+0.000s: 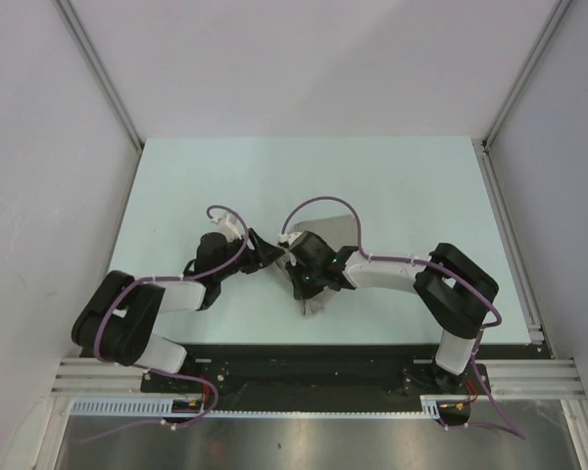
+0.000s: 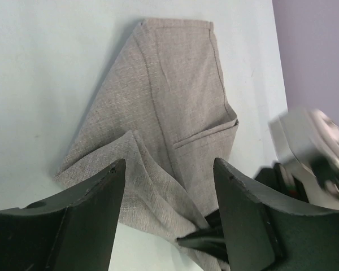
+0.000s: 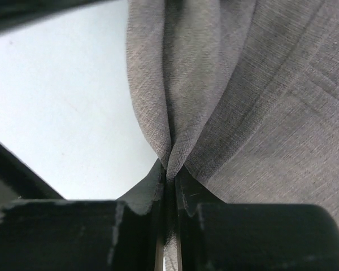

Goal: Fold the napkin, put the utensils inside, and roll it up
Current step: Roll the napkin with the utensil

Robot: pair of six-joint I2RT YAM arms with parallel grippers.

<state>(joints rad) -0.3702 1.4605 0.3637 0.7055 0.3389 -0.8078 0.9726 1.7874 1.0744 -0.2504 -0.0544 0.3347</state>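
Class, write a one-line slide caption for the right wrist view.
Right gripper, jaws shut on a gathered fold of the grey napkin, pale table behind.

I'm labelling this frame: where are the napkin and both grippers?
napkin [image 2: 175,84]: left wrist view, flat middle of the cloth.
left gripper [image 2: 169,166]: left wrist view, midway between its open fingertips.
right gripper [image 3: 168,179]: right wrist view, where fingertips pinch the napkin.

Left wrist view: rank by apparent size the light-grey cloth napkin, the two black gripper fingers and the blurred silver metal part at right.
1. The light-grey cloth napkin, largest.
2. The two black fingers, alike; closeness to the camera inflates them.
3. The blurred silver metal part, smallest.
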